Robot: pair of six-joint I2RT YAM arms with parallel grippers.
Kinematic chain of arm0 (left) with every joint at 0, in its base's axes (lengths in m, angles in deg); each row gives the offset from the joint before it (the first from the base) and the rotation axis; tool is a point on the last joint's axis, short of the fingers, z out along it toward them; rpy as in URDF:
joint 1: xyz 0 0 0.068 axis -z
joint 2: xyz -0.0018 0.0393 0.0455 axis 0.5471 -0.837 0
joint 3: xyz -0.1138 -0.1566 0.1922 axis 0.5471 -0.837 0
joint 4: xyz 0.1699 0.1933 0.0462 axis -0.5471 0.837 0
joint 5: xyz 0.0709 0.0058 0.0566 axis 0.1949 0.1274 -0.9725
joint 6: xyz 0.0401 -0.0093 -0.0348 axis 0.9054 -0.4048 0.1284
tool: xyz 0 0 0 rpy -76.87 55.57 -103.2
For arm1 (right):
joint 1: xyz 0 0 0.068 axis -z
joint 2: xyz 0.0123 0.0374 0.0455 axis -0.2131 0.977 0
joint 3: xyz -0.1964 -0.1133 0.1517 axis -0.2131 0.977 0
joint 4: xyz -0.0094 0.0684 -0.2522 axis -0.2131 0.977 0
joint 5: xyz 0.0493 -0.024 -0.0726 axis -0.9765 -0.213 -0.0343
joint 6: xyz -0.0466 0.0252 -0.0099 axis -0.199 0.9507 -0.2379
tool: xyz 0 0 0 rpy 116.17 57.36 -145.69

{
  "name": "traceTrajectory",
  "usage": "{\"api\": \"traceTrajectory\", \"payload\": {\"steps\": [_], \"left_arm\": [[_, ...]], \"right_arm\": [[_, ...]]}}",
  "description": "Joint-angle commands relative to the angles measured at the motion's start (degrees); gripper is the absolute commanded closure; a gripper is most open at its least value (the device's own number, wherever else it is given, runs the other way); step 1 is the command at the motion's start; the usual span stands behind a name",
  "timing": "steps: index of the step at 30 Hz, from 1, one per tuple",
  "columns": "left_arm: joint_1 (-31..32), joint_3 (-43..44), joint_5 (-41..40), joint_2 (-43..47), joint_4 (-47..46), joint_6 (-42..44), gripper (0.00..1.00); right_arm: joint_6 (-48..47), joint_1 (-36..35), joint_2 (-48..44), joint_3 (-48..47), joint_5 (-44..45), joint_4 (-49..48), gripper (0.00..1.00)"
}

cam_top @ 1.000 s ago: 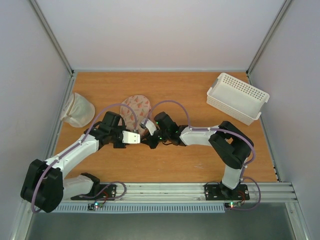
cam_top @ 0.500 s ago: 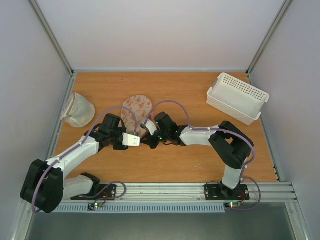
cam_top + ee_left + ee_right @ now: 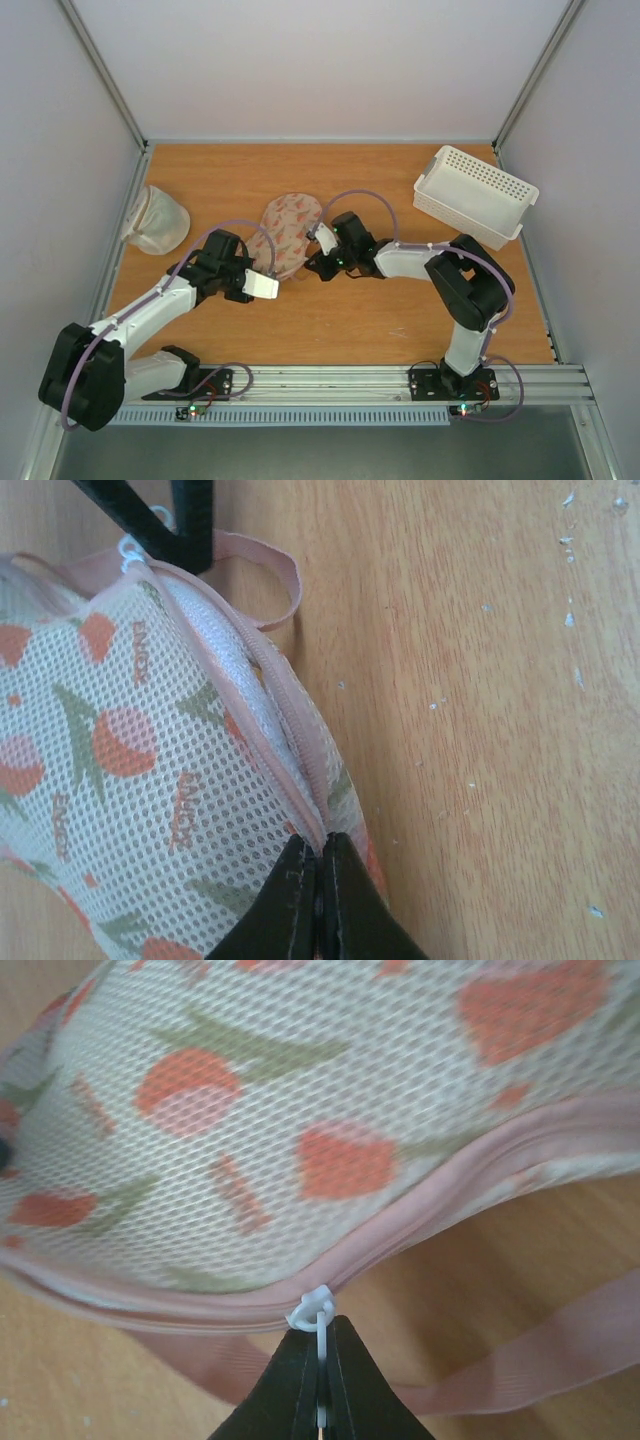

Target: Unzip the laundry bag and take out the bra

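Note:
The laundry bag (image 3: 290,222), cream mesh with red prints and a pink zipper edge, lies mid-table. My left gripper (image 3: 272,280) is shut on the bag's zipper edge (image 3: 318,852) at its near end. My right gripper (image 3: 315,252) is shut on the white zipper pull (image 3: 320,1312) at the bag's right side, beside the pink loop (image 3: 545,1348). In the left wrist view the zipper (image 3: 262,695) gapes slightly between the pull (image 3: 131,550) and my left gripper, showing white mesh inside. The bra is hidden.
An off-white mesh sack (image 3: 155,220) lies at the left edge. A white perforated basket (image 3: 475,195) stands at the far right. Side walls close in the table on both sides.
My right gripper has moved right and farther away with the zipper pull. The bag has shifted right and stretched. My left gripper has barely moved, but has closed on the edge.

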State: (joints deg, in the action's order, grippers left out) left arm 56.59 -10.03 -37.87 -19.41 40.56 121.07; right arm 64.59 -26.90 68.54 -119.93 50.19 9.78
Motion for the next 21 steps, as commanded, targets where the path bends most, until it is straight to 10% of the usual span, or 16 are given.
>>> {"api": "traceTrajectory", "payload": {"steps": [1,21], "left_arm": [[-0.4,-0.3,0.3,1.0,2.9,3.3,0.99],[-0.6,-0.2,0.7,1.4,5.0,3.9,0.99]], "right_arm": [[-1.7,4.3,-0.9,0.5,3.1,0.1,0.99],[-0.6,12.1,0.7,-1.3,4.3,-0.3,0.99]]}}
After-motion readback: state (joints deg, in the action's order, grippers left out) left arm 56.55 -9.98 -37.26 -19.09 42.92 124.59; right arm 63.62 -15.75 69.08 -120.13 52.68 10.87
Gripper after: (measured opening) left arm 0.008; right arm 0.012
